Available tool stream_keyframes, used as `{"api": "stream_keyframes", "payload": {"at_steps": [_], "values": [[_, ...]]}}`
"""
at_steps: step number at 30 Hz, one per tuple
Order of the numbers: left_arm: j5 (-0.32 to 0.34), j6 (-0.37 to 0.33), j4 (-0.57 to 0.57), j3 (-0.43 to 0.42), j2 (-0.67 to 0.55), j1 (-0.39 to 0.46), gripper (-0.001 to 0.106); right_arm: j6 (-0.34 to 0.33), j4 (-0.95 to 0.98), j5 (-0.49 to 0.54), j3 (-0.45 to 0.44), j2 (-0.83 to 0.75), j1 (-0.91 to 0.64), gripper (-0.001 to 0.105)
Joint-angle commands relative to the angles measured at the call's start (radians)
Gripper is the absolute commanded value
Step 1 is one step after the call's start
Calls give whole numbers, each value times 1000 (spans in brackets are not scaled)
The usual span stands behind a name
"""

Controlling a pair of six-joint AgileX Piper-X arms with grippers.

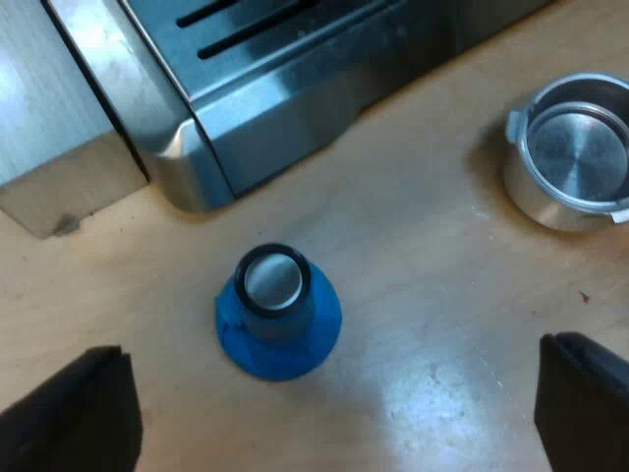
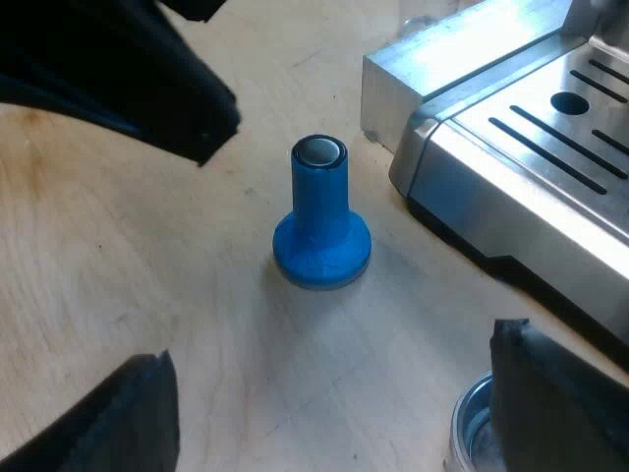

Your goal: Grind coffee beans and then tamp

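Left gripper (image 1: 334, 349) and right gripper (image 2: 332, 344), jaws apart, by blue tamper (image 1: 278, 320) — left wrist view looks into holder (image 1: 570, 157).

You've got the blue tamper (image 1: 278, 315) (image 2: 321, 231) upright on the bench (image 1: 432, 295), wide base down, silvery insert in its top (looks like metal). Metal holder (image 1: 570, 152) sits mouth up, bare shiny bottom showing, apart from tamper, both nr espresso machine (image 1: 295, 88) front.

The blue tamper (image 1: 278, 315) stands upright on the desk (image 1: 432, 226) near the espresso machine (image 1: 295, 88) (its base corner), metal holder (image 1: 575, 152) well apart; left gripper (image 1: 339, 403) jaws spread wide.
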Motion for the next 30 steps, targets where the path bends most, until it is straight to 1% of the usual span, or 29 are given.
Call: {"api": "stream_keyframes", "payload": {"at_steps": [1,8,13,17,22,30], "values": [[-26,2,-40,-4,71,0,83,-3,-17,-5,-1,-5,1,68],[-41,2,-93,-4,196,0,83,-3,-17,-5,-1,-5,1,68],[-41,2,-146,-4,244,0,83,-3,-17,-5,-1,-5,1,68],[-41,2,-154,-4,289,0,83,-3,-17,-5,-1,-5,1,68],[-35,2,-187,-4,381,0,83,-3,-17,-5,-1,-5,1,68],[-35,1,-222,-31,475,0,83,-3,-17,-5,-1,-5,1,68]]}}
